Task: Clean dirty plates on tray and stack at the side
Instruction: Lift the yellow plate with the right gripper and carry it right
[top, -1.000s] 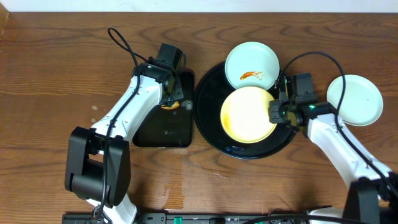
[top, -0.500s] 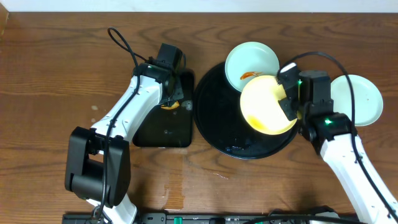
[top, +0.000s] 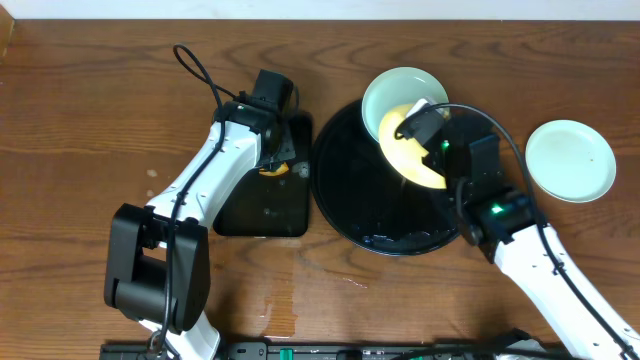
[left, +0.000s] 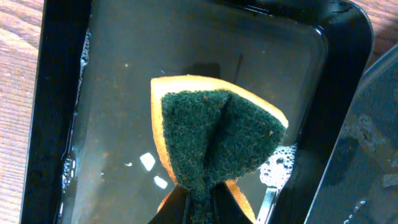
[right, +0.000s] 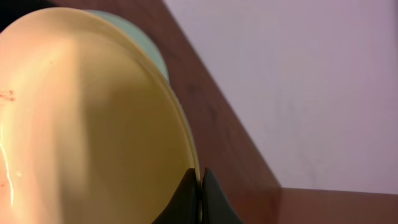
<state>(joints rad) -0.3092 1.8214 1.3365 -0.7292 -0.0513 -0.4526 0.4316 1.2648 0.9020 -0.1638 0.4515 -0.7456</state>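
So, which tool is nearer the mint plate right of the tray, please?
Right. The right tool, gripping the yellow plate, is left of the mint plate; the left tool, farther left.

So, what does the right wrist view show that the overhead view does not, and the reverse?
Only the right wrist view: up close, the right gripper closed on the rim of the yellow plate, small reddish specks on its face, and a pale wall behind the table.
Only the overhead view: the round black tray, the sponge at the rectangular tray, and a mint plate on the table at the right.
Both: the yellow plate held tilted, with another mint plate behind it.
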